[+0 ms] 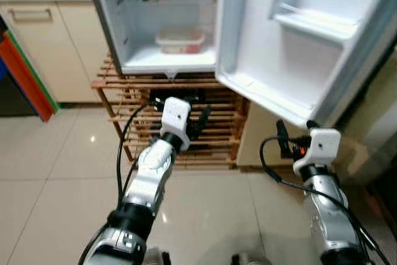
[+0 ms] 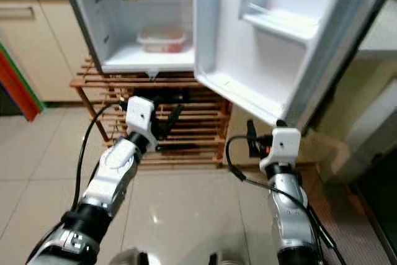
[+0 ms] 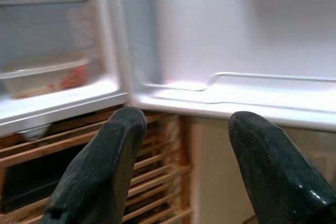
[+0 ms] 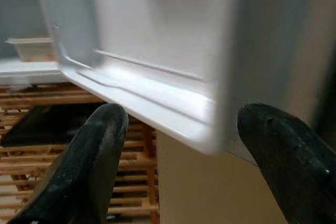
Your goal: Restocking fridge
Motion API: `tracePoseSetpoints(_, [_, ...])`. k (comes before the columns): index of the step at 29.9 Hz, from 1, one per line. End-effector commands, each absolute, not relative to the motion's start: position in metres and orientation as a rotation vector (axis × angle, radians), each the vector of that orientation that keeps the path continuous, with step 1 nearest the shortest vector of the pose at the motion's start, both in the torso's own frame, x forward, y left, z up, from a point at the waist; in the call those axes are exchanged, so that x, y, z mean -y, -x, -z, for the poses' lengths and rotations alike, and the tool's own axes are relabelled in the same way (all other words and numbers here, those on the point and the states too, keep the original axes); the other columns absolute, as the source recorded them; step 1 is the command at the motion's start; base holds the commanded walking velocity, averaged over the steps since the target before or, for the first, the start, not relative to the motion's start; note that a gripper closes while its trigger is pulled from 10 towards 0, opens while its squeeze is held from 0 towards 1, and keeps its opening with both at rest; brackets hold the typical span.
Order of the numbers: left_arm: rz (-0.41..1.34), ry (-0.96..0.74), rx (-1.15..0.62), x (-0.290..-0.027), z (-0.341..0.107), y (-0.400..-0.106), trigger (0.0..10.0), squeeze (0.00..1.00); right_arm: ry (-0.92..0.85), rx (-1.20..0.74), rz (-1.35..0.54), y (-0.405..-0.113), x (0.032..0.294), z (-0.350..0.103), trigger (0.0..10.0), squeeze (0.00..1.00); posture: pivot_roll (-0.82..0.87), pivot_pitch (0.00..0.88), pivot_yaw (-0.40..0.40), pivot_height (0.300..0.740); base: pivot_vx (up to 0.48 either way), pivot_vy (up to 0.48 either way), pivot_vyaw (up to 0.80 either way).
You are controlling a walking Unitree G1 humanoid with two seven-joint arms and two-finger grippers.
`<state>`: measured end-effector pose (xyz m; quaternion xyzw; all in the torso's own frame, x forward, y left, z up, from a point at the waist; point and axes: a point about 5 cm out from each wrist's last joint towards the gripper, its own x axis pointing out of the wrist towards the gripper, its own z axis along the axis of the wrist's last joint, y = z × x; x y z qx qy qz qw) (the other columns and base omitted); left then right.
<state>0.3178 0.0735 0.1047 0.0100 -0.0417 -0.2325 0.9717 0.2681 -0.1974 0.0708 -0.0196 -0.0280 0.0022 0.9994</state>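
From the head, you see the fridge (image 1: 167, 23) standing open on a wooden rack (image 1: 211, 122), one food box (image 1: 180, 40) inside. Your left gripper (image 3: 181, 166) has wide, empty fingers aimed at the door (image 3: 236, 51). Your right gripper (image 4: 178, 156), wide too, sits under the door's corner, probably to swing it.

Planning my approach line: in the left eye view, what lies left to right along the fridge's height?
Cream cabinet → open fridge compartment → lidded food container → open fridge door.
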Motion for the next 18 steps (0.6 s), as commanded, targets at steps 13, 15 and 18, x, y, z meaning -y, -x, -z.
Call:
tracePoseSetpoints(13, [0.434, -0.029, 0.028, -0.076, -0.098, -0.322, 10.0, 0.00, 0.111, -0.193, -0.031, -0.226, 0.233, -0.024, 10.0, 0.00, -0.14, 0.000, 0.022, 0.703, 0.000, -0.220, 0.00])
tracePoseSetpoints(15, [0.411, -0.071, -0.020, -0.080, -0.088, -0.323, 10.0, 0.00, 0.153, -0.202, 0.059, -0.228, 0.248, -0.024, 10.0, 0.00, -0.14, 0.000, 0.022, 0.703, 0.000, 0.000, 0.00])
tracePoseSetpoints(18, [0.395, -0.134, -0.085, -0.086, -0.072, -0.322, 10.0, 0.00, 0.213, -0.181, 0.200, -0.239, 0.271, -0.033, 10.0, 0.00, -0.14, 0.000, 0.026, 0.703, 0.000, 0.000, 0.00])
